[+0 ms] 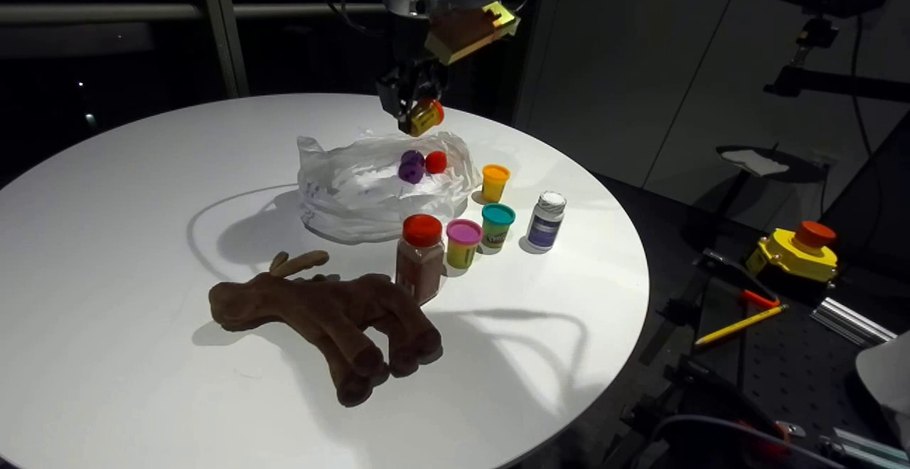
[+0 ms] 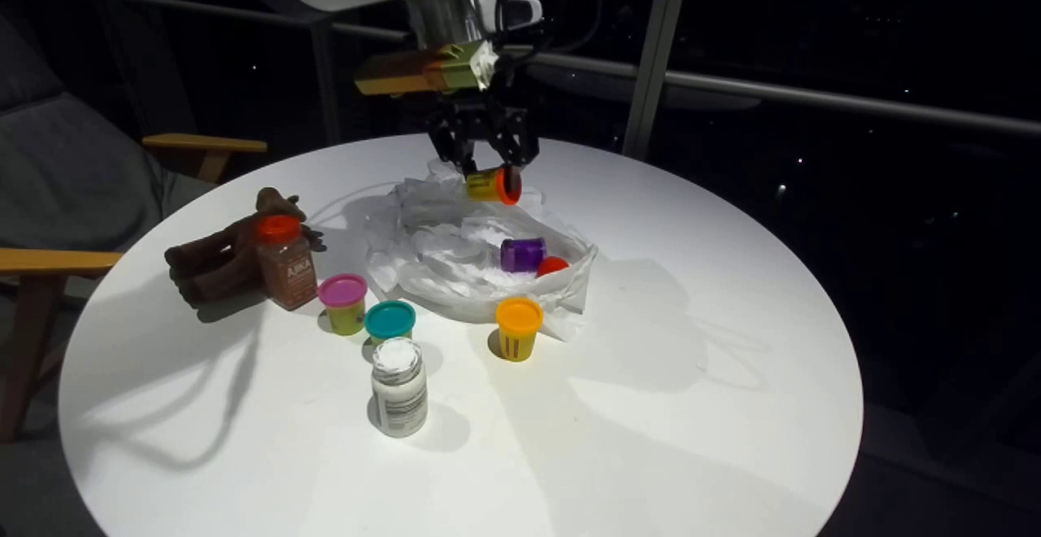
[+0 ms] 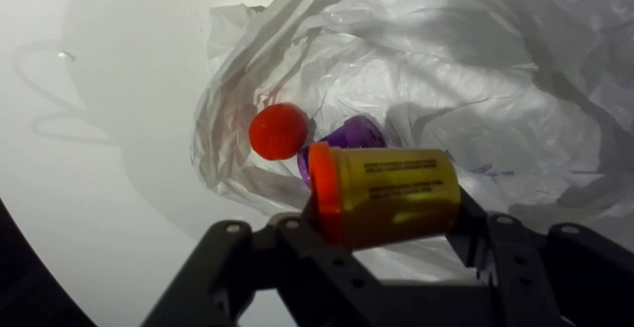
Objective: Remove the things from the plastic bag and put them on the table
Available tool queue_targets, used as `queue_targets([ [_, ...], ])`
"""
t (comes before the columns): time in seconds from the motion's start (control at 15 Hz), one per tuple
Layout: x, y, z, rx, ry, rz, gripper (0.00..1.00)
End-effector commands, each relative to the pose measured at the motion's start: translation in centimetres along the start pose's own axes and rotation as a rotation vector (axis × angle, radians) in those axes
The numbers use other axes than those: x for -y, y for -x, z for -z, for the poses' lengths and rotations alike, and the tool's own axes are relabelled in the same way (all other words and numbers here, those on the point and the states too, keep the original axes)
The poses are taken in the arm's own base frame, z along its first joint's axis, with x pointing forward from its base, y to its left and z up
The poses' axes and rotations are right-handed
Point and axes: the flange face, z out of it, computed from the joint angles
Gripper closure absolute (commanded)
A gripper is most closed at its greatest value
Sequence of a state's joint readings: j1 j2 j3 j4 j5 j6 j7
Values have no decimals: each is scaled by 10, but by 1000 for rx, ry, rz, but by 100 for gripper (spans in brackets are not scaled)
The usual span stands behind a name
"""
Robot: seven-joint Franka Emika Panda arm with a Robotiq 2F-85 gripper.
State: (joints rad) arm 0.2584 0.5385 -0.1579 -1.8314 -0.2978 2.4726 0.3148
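The gripper (image 2: 490, 181), its jaws part-way apart, holds a yellow jar (image 3: 396, 193) with an orange-red lid sideways in the air, clasped at both ends. Below it lies the open whitish plastic bag (image 1: 355, 220), with a purple jar (image 2: 523, 255) and a round red thing (image 3: 278, 131) inside. Lower than the gripper and outside the bag, an orange-lidded jar (image 2: 519, 329) stands nearest on the white table (image 2: 651, 439); farther off stand a teal-lidded jar (image 1: 497, 226), a pink-lidded jar (image 1: 463, 243), a white jar (image 2: 400, 390) and a red-capped jar (image 1: 419, 263), with the brown plush animal (image 1: 313, 305) lying well apart.
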Motion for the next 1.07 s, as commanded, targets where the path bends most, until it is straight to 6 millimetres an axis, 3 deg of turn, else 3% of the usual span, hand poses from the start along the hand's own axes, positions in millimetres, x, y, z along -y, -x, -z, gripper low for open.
queue_targets([
  [0.0,32,38,46,-2,30,65,73],
  [0.33,93,103,55,33,19,218,73],
  [0.53,104,136,63,21,30,236,73],
  [0.8,103,164,73,33,45,234,73],
  [1.0,111,186,71,85,-59,319,73],
])
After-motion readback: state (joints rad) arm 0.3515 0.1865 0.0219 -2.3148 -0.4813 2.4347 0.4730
